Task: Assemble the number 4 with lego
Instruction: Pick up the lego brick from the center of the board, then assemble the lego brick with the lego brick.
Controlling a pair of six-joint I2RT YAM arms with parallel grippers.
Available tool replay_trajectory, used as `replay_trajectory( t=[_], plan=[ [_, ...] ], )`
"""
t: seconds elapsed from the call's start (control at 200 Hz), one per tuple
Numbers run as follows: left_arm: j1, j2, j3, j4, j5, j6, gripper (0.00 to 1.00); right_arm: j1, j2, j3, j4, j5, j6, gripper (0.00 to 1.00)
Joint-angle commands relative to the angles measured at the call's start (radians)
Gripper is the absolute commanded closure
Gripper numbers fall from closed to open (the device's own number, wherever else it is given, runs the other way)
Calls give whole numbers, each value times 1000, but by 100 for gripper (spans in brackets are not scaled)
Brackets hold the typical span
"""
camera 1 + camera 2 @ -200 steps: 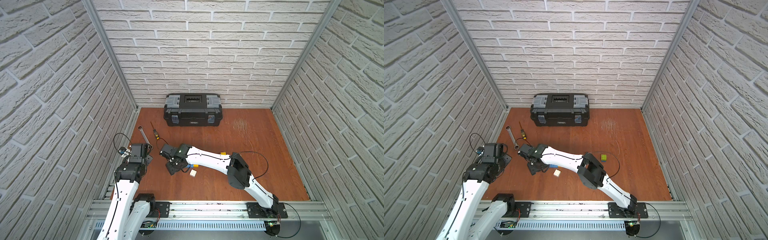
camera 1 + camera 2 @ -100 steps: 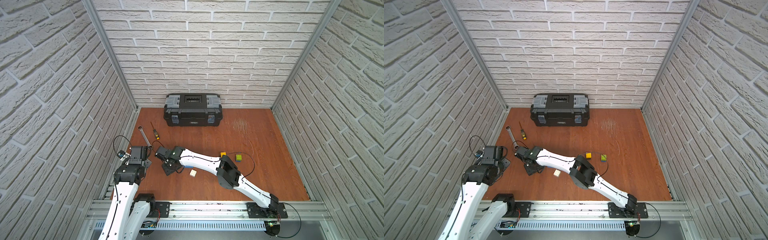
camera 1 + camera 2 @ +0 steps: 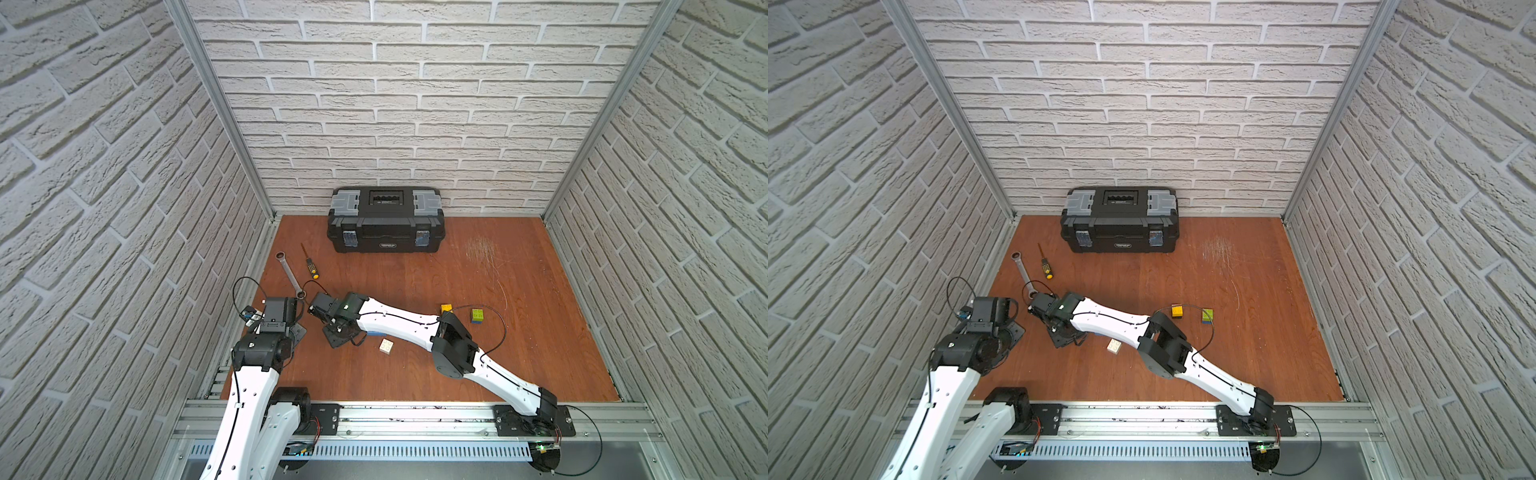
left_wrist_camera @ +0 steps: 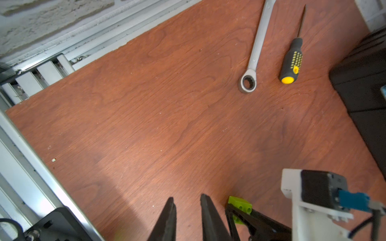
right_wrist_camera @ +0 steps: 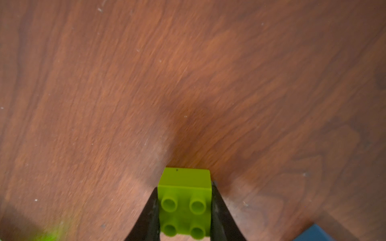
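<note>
Jaws of the right gripper (image 5: 184, 187) pinch a lime green brick (image 5: 183, 179) by two opposite sides, its studs facing the wrist camera. A second ago these jaws stood wider. The arm has since reached further toward the left side, and its elbow no longer hides the green-and-blue pair (image 3: 477, 316). That pair sits near the yellow brick (image 3: 446, 308), right of the forearm. The white brick (image 3: 386, 346) lies just in front of the forearm, and a long blue brick (image 3: 377, 333) shows partly from under it.

In both top views the wrist covers the held brick, so it is probably on the counter (image 3: 415, 270) or barely above it. The left gripper (image 4: 187, 198) is just beside it, jaws a little apart with only wood between them.

Both grippers work close to the counter's left edge, with the ring end of the wrench (image 3: 289, 270) just behind and the screwdriver (image 3: 309, 266) beside that. Bare wood runs from the bricks back to the toolbox (image 3: 385, 220) and across to the right wall.
</note>
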Motion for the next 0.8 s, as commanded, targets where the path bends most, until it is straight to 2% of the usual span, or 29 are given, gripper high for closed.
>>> replay_trajectory(
  t=[0.0,0.06,0.18,0.325,0.5,0.795],
  plan=[
    [6,-17,-37,53,40,36,75,3,-106,-19,-22,22,-66,98],
    [7,-29,-65,87,78,51,75,9,-198,-98,-3,30,-90,98],
    [-4,-23,-116,175,178,64,76,12,-433,-403,110,49,-119,98],
    [-95,26,-179,313,239,41,79,-3,-602,-671,174,59,-207,98],
    [-217,175,-192,407,229,0,81,-17,-621,-764,126,48,-317,98],
    [-235,200,-197,414,215,-11,81,-37,-610,-832,150,16,-407,98]
  ],
)
